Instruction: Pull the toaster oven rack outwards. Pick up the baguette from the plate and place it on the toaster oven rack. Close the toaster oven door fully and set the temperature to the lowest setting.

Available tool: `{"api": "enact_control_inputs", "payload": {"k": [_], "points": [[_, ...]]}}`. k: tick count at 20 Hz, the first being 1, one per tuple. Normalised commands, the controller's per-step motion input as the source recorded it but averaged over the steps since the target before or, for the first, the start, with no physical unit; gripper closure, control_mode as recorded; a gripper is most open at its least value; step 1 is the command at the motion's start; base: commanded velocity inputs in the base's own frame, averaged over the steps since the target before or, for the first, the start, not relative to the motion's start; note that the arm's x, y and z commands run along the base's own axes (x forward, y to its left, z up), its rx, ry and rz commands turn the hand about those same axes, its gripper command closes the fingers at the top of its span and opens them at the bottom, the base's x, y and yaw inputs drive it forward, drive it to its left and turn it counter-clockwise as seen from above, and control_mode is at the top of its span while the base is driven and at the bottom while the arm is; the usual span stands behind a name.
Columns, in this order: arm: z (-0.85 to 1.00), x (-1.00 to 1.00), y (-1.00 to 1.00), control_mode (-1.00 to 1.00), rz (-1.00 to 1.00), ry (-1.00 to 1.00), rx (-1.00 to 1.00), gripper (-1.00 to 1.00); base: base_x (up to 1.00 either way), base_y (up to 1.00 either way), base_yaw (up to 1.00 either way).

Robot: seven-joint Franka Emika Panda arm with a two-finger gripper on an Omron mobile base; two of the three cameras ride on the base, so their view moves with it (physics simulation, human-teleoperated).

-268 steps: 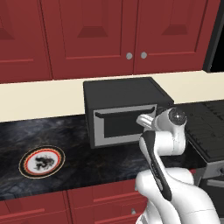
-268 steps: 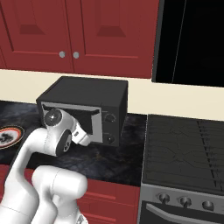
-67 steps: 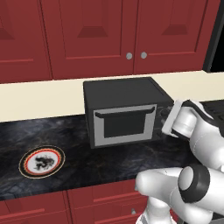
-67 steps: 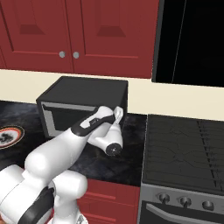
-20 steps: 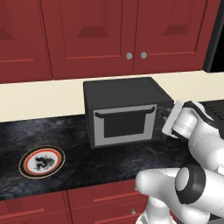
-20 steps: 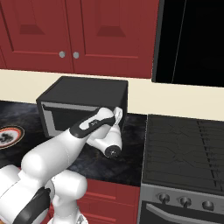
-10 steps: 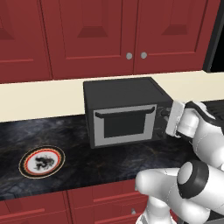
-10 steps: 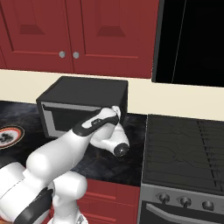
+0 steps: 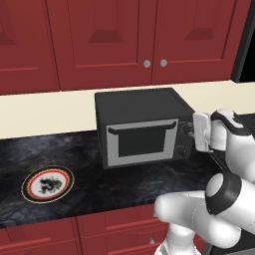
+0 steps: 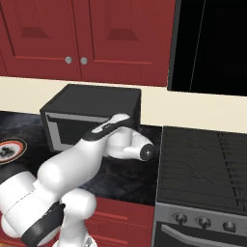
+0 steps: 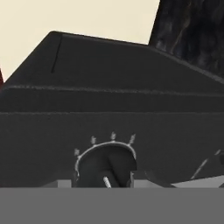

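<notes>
Toaster oven knob being worked, door shut.

One toaster oven sits toward the back of the dark countertop, its one door closed flat against the front; the baguette cannot be seen and is presumably inside. One plate lies bare near the countertop's front left edge, well apart from the oven. Over the last half second the arm's wrist has rolled while the hand stayed at the oven's right control panel, which looks like a turn of the temperature knob, the task's last step. One gripper is there, and its jaws sit partly closed around that knob, pinching it in the hand view. Two knobs show on the panel.
</notes>
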Motion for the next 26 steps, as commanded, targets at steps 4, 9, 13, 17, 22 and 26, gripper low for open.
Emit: {"api": "enact_control_inputs", "payload": {"k": [4, 9, 13, 17, 22, 26], "points": [[-0.19, 0.0, 0.02, -1.0, 0.21, 0.0, -0.29, 1.0, 0.0, 0.0, 0.0], [-0.21, 0.0, 0.0, -1.0, 0.21, -0.01, -0.3, 1.0, 0.0, 0.0, 0.0], [-0.22, -0.03, 0.0, -1.0, 0.2, -0.1, -0.3, 1.0, 0.0, 0.0, 0.0], [-0.41, -0.12, 0.05, -1.0, 0.21, -0.16, -0.34, 1.0, 0.0, 0.0, 0.0], [-0.38, -0.04, 0.07, -1.0, 0.18, -0.17, -0.33, 1.0, 0.0, 0.0, 0.0], [-0.33, -0.01, 0.05, -1.0, 0.16, -0.16, -0.31, 1.0, 0.0, 0.0, 0.0]]}}
